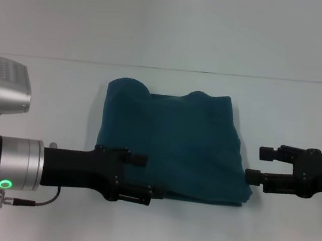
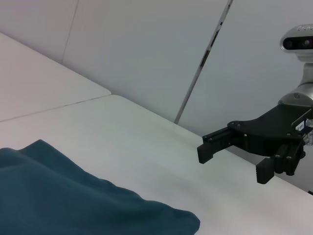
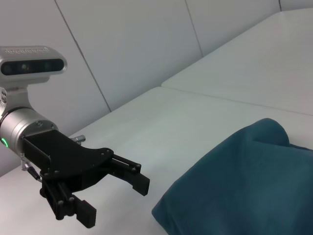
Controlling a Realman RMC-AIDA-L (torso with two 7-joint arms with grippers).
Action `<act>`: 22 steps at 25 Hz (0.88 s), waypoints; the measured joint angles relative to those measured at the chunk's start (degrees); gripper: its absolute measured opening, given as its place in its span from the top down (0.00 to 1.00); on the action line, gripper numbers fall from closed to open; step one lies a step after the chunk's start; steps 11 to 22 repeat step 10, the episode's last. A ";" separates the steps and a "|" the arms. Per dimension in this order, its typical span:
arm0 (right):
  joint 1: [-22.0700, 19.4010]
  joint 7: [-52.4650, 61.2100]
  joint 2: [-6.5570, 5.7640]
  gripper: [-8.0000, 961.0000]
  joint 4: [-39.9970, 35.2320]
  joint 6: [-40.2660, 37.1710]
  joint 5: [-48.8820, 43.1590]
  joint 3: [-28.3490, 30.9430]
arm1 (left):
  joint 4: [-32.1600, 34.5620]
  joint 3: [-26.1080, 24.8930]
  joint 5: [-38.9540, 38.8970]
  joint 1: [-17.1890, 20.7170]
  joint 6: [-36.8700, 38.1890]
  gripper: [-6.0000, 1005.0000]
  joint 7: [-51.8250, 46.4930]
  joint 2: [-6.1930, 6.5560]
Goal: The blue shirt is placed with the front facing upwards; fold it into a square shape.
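- Head view: blue shirt [image 1: 172,143] lies folded, roughly square, mid-table [image 1: 174,31]. Left gripper [image 1: 149,178] overlaps its near-left corner, fingers apart; they pinch no cloth. Right gripper [image 1: 257,164] just beside the shirt's right edge, fingers spread, empty.
- Left wrist view: shirt edge lies near; right gripper [image 2: 234,161] hangs beyond, open, holding nothing.
- Right wrist view: left gripper [image 3: 115,200] spread open above bare table beside the shirt's corner [image 3: 234,186].

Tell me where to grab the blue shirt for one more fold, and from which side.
Probably grip the blue shirt at its near corners, from the sides. It lies folded flat with the near edge straight. The left pincer, open, sits at the near left corner; the right pincer, open, waits just off the right edge.
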 joint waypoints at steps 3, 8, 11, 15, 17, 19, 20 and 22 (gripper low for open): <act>0.00 0.07 0.00 0.02 0.01 -0.05 0.00 -0.06 | 0.00 0.00 0.00 0.01 -0.01 0.07 0.00 0.00; -0.09 0.17 0.00 0.02 0.14 -0.08 0.00 -0.05 | 0.00 0.00 0.00 0.04 -0.05 0.07 0.00 0.00; -0.19 0.17 0.01 0.02 0.17 -0.09 0.00 -0.05 | 0.00 0.00 0.00 0.06 -0.06 0.07 0.00 0.00; -0.19 0.17 0.01 0.02 0.17 -0.09 0.00 -0.05 | 0.00 0.00 0.00 0.06 -0.06 0.07 0.00 0.00; -0.19 0.17 0.01 0.02 0.17 -0.09 0.00 -0.05 | 0.00 0.00 0.00 0.06 -0.06 0.07 0.00 0.00; -0.19 0.17 0.01 0.02 0.17 -0.09 0.00 -0.05 | 0.00 0.00 0.00 0.06 -0.06 0.07 0.00 0.00; -0.19 0.17 0.01 0.02 0.17 -0.09 0.00 -0.05 | 0.00 0.00 0.00 0.06 -0.06 0.07 0.00 0.00; -0.19 0.17 0.01 0.02 0.17 -0.09 0.00 -0.05 | 0.00 0.00 0.00 0.06 -0.06 0.07 0.00 0.00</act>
